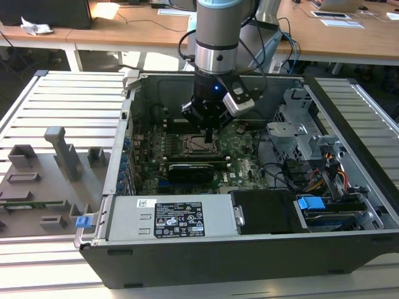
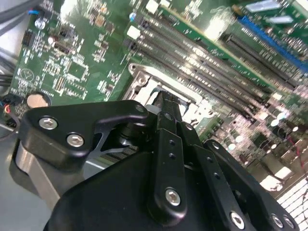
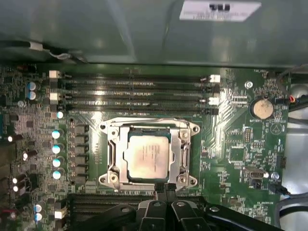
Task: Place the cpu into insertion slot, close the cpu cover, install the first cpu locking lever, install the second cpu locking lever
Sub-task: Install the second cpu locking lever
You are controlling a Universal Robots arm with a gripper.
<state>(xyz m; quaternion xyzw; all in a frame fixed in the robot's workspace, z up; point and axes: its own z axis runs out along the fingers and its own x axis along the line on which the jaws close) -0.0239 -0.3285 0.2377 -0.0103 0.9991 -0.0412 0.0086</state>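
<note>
CPU (image 3: 147, 155) seated in slot (image 3: 115, 153), just ahead of gripper (image 3: 165, 188) | cover (image 3: 185, 156) closed over it | fingers pinched together, nothing held | step judged: levers; tip contact needed.

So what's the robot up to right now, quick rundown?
Pincer shut, empty, at the cpu cover's edge. Cpu seated in insertion slot, cover down over it. Nothing blocking.

Wooden desks (image 1: 156, 28) strewn with papers and cables stand behind a slatted grey aluminium worktable (image 1: 75, 99).
</note>
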